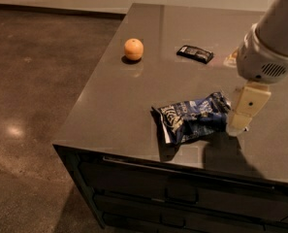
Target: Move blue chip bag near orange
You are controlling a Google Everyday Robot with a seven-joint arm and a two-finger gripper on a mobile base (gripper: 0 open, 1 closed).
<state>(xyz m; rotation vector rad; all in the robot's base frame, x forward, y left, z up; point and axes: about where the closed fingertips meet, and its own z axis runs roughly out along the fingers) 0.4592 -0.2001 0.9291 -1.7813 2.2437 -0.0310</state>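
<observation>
The blue chip bag (192, 117) lies crumpled on the dark tabletop (134, 96), near the front edge. The orange (134, 49) sits upright at the far left of the table, well apart from the bag. My gripper (241, 120) hangs from the white arm at the right, low over the table and right beside the bag's right end. One cream-coloured finger (248, 106) shows; the other is partly hidden behind the hand.
A small flat black packet (195, 53) lies at the back, between the orange and the arm. My gripper's other finger shows partly behind the hand. The table's left and front edges drop to a brown floor (32, 106). Drawers (182, 193) front the cabinet.
</observation>
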